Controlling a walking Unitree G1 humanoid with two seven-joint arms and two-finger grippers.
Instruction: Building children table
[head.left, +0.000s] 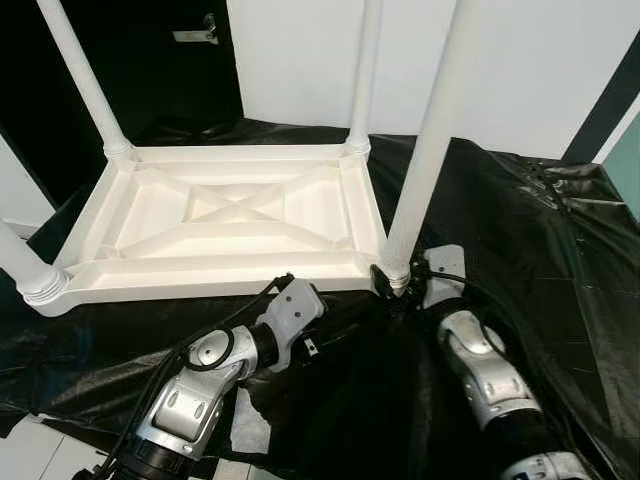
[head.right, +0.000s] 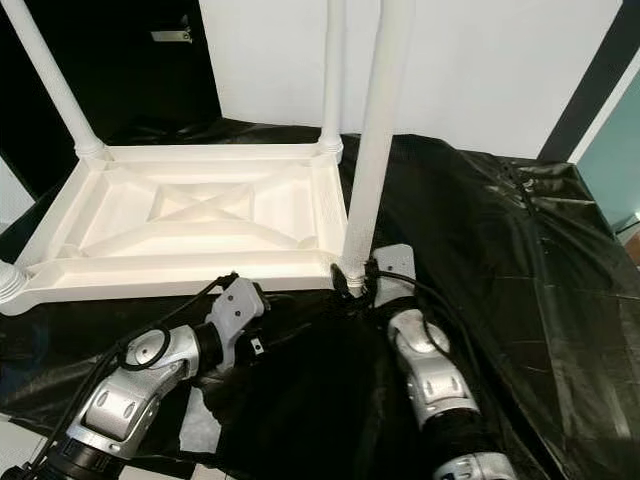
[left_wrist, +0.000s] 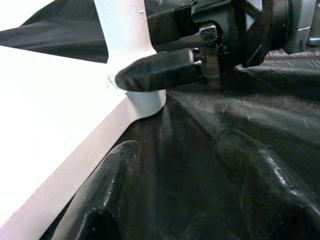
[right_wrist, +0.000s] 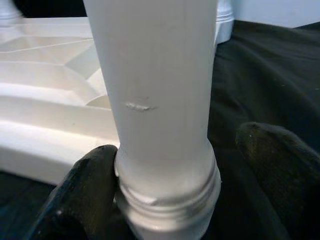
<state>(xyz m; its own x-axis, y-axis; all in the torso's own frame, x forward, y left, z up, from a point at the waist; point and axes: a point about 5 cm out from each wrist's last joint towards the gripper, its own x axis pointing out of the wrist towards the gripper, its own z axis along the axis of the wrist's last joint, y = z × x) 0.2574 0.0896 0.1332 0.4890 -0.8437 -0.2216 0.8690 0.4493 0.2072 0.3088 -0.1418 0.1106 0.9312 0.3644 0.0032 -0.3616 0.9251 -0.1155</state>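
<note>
A white plastic children's table (head.left: 230, 212) lies upside down on a black sheet, with its legs pointing up. My right gripper (right_wrist: 167, 192) stands open around the threaded base of the near-right leg (head.left: 430, 150). One finger (right_wrist: 87, 185) touches the collar and the other finger (right_wrist: 277, 165) stays apart from it. My left gripper (left_wrist: 185, 190) is open and low over the sheet beside the table's front edge, pointing at that same corner with nothing between its fingers. A right-gripper finger (left_wrist: 160, 70) lies across the leg base (left_wrist: 145, 100).
The other legs stand at the far left (head.left: 85, 80), far right (head.left: 365, 70) and near left (head.left: 25, 270). The crinkled black sheet (head.left: 530, 230) spreads to the right. A white wall (head.left: 520, 60) is behind, light floor (head.left: 30, 450) at the near left.
</note>
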